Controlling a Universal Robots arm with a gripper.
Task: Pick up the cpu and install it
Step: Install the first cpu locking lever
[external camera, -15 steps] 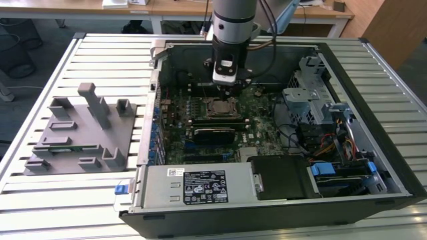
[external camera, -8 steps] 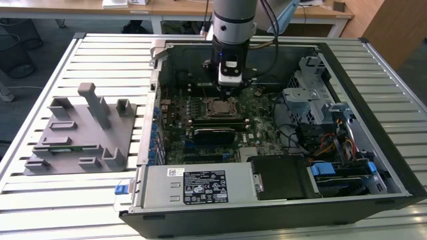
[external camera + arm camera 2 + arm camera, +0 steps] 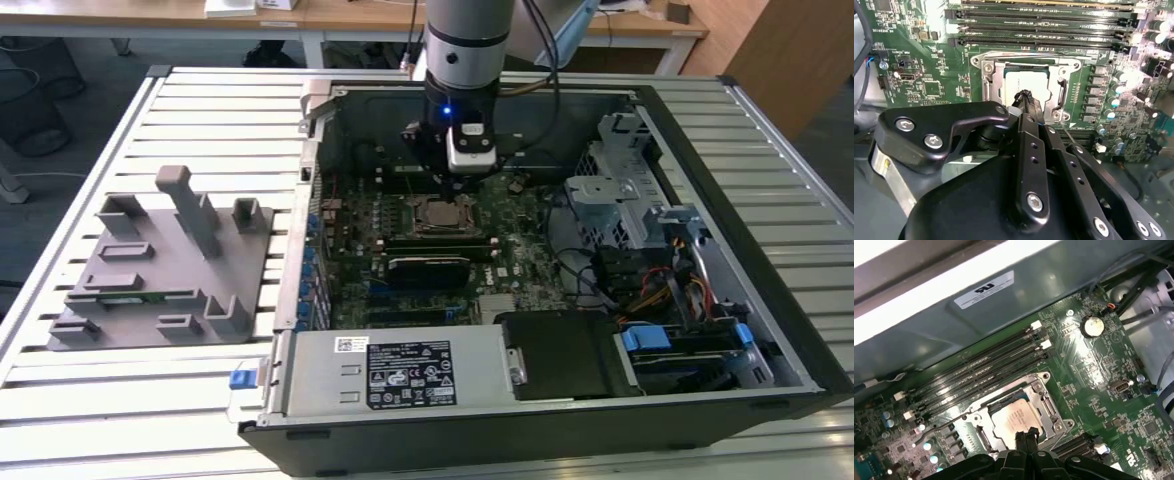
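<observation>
Cpu [image 3: 438, 212] sits in socket [image 3: 441, 214] on motherboard, exterior view; my gripper [image 3: 451, 178] hangs just above. Second wrist view: cpu [image 3: 1021, 82] seated flat, my fingertips [image 3: 1026, 98] pressed together, empty. First wrist view: cpu [image 3: 1015, 419] squared in frame; judge seating even, no tilt.

even daylight, glare on motherboard [image 3: 1154, 35], soft wrist focus, possibly slight edge distortion
</observation>
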